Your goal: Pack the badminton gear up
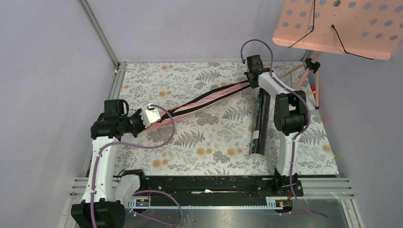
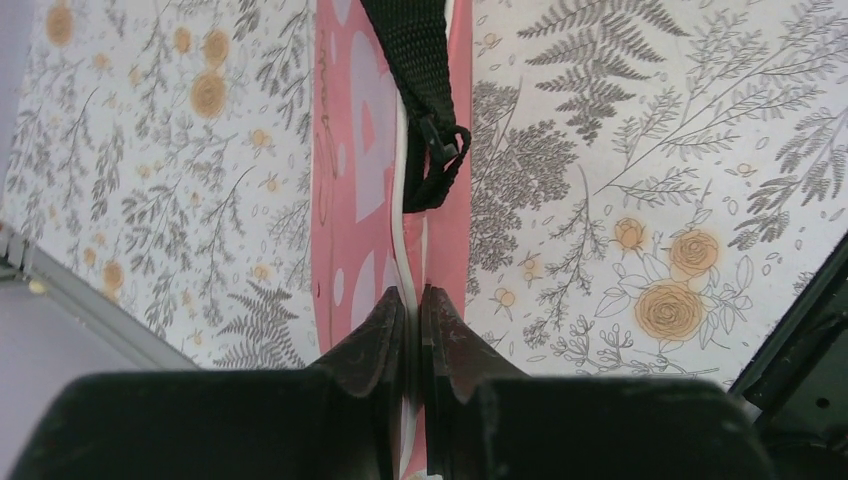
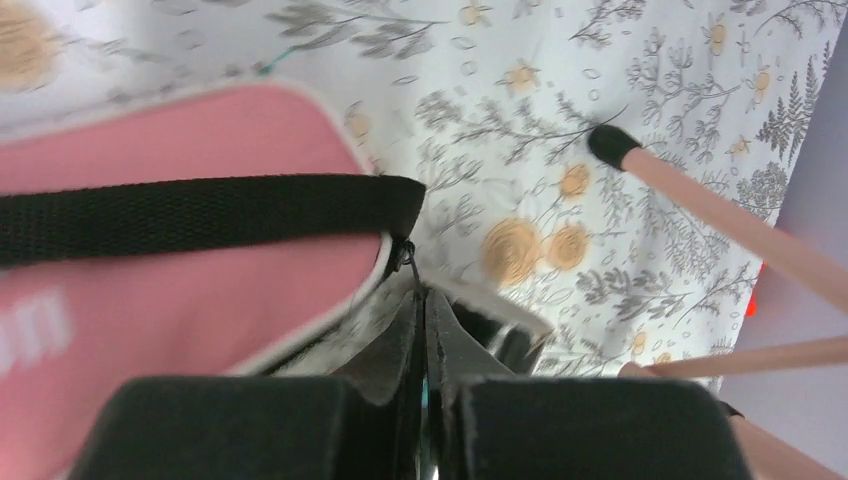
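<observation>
The pink racket-shaped cover [image 1: 204, 100] with its black strap [image 2: 425, 60] stretches diagonally across the floral tabletop, held at both ends. My left gripper [image 1: 142, 118] is shut on the cover's wide end; in the left wrist view the white edge piping of the cover [image 2: 350, 200] runs between the closed jaws of this gripper [image 2: 412, 292]. My right gripper [image 1: 250, 81] is at the narrow far end. In the right wrist view this gripper [image 3: 422, 295] is shut on the small zipper pull [image 3: 408, 262] at the cover's [image 3: 180, 300] rim. A long black tube [image 1: 259, 126] lies beside the right arm.
A pink perforated music stand [image 1: 340, 26] stands at the back right, and its tripod legs [image 3: 720, 215] reach down near my right gripper. Grey walls close in the left and back. A black rail [image 1: 204, 185] runs along the near edge between the arm bases.
</observation>
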### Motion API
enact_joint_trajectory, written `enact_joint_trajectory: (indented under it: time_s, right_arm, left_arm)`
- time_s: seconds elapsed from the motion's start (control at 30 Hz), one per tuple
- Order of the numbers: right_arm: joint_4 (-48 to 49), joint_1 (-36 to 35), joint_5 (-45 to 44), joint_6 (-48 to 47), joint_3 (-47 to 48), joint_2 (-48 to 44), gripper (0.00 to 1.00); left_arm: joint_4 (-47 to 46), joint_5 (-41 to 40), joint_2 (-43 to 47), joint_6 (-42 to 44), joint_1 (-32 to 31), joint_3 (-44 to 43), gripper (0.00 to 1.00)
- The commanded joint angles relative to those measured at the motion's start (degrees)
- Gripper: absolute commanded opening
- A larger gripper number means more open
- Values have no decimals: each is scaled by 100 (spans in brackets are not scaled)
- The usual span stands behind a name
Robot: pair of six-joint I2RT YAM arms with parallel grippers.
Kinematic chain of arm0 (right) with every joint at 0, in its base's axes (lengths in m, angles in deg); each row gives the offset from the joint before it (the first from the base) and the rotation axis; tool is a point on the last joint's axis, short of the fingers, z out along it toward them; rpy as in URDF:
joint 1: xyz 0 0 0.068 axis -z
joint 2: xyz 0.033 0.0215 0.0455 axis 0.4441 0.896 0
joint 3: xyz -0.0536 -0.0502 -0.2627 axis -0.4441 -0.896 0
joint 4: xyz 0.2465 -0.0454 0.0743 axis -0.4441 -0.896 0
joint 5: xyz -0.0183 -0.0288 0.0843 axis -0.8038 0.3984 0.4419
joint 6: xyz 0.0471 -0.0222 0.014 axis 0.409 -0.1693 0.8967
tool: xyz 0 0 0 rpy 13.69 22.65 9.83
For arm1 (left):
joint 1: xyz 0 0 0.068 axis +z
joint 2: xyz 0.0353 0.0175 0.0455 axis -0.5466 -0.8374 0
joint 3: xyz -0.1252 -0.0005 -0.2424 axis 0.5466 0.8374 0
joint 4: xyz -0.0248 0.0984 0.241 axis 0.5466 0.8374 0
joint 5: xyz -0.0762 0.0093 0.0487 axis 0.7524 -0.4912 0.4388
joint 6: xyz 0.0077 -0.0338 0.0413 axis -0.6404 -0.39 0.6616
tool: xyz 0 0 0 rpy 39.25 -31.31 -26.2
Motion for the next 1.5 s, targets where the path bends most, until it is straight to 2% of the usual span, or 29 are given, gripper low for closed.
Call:
enact_joint_trajectory:
  time_s: [0.0, 0.1, 0.27, 0.43, 0.53, 0.57, 0.6, 0.67, 0.7, 0.73, 0.83, 0.9, 0.93, 0.97, 1.0, 1.03, 1.1, 1.13, 1.17, 1.2, 1.23, 1.3, 1.37, 1.43, 1.47]
  right_arm:
    - [97, 494, -894, -394, 905, 599, 0]
    - [221, 517, -1370, -652, 1459, 1078, 0]
    - [-761, 513, -1303, -543, 2743, 1660, 0]
    - [-691, 500, 56, -516, 2153, 1039, 1]
    - [-534, 418, 708, -480, 1532, 334, 16]
    - [-455, 336, 814, -488, 1300, 75, 25]
    - [-410, 251, 889, -521, 1101, -150, 36]
    - [-559, 26, 998, -667, 823, -562, 55]
    - [-660, -113, 1007, -742, 717, -727, 60]
    - [-684, -292, 947, -826, 590, -904, 66]
    - [-679, -842, 754, -846, 402, -1286, 76]
    - [-648, -1109, 799, -585, 397, -1501, 91]
    - [-660, -1196, 970, -352, 421, -1601, 98]
    - [-691, -1245, 1179, -88, 431, -1776, 99]
    - [-683, -1275, 1377, 299, 408, -1928, 100]
    - [-626, -1286, 1517, 824, 306, -2126, 100]
    - [-260, -1291, 1687, 1687, -262, -2674, 100]
    - [-37, -1298, 1839, 2048, -691, -3026, 100]
    - [150, -1298, 1944, 2381, -1114, -3374, 100]
    - [383, -1314, 1978, 2727, -1645, -3733, 100]
    - [623, -1331, 2004, 2976, -2187, -4111, 100]
    - [915, -1346, 1973, 3348, -3088, -4756, 100]
    - [881, -1346, 1603, 3640, -3768, -5336, 99]
    - [724, -1347, 1162, 3774, -4324, -5954, 100]
    - [633, -1346, 986, 3799, -4596, -6319, 100]
  left_arm:
    - [464, 82, -133, 697, 125, -367, 0]
    - [863, 201, -185, 1116, 129, -491, 0]
    - [1110, 358, -169, 1385, 123, -476, 0]
    - [1175, 617, 11, 1644, -54, -276, 0]
    - [1160, 649, 157, 1675, -280, -184, 0]
    - [1112, 653, 212, 1652, -336, -128, 4]
    - [1067, 658, 274, 1620, -389, -108, 24]
    - [1025, 723, 413, 1601, -438, -58, 77]
    - [1023, 784, 482, 1605, -460, -75, 95]
    - [1020, 867, 561, 1591, -479, -112, 98]
    - [1016, 1331, 749, 1394, -521, -386, 99]
    - [733, 1771, 811, 758, -687, -636, 99]
    - [111, 2028, 849, 131, -688, -709, 99]
    - [-626, 2282, 895, -749, -688, -716, 99]
    - [-1845, 2334, 961, -1943, -696, -644, 99]
    - [-3408, 2117, 1027, -3568, -705, -483, 99]
    - [-6387, 908, 983, -6442, -742, -65, 99]
    - [-7318, 37, 869, -7474, -786, 33, 99]
    - [-7727, -1091, 586, -8190, -882, -58, 99]
    - [-7471, -2393, 285, -8906, -979, -391, 99]
    - [-7030, -3158, -81, -9400, -1008, -1114, 99]
    - [-6237, -3991, -923, -9902, -1028, -2208, 99]
    - [-5196, -3961, -1607, -10704, -1035, -2998, 99]
    - [-4981, -3419, -1935, -10921, -1193, -3053, 99]
    - [-4904, -3395, -1993, -10946, -1371, -2900, 99]
